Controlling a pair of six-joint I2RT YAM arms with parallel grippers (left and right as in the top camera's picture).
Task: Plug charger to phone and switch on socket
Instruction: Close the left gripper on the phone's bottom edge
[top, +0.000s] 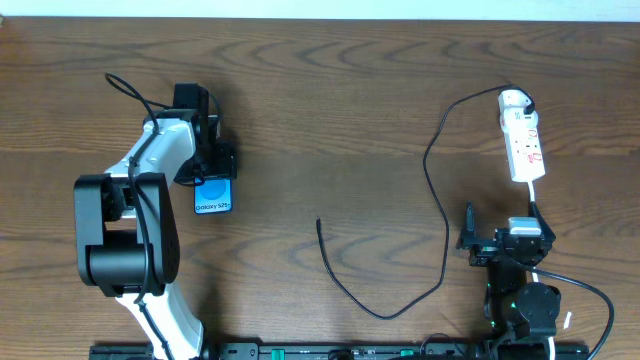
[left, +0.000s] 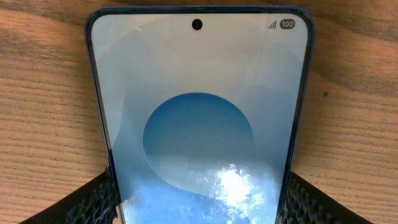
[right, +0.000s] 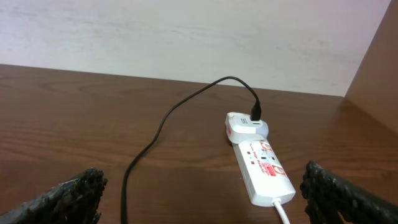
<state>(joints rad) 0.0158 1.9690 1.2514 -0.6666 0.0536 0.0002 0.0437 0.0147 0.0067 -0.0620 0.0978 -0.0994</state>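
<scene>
The phone (left: 199, 93) lies flat on the wooden table, its light-blue screen facing up; it also shows in the overhead view (top: 213, 196) at the left. My left gripper (left: 199, 202) (top: 212, 160) is shut on the phone, one finger against each long edge. The socket (top: 523, 140) (right: 264, 168) lies at the far right. The charger's white plug (right: 256, 114) sits in the socket's rounded end. The charger cable (top: 443, 225) (right: 158, 127) loops across the table to a free tip (top: 318, 222) near the middle. My right gripper (top: 503, 228) (right: 199, 202) is open and empty, short of the socket.
The socket's white cord (top: 545, 270) (right: 283, 213) runs back toward the right arm's base. A pale wall (right: 186, 31) borders the table's far edge, and a brown side panel (right: 379, 74) stands at the right.
</scene>
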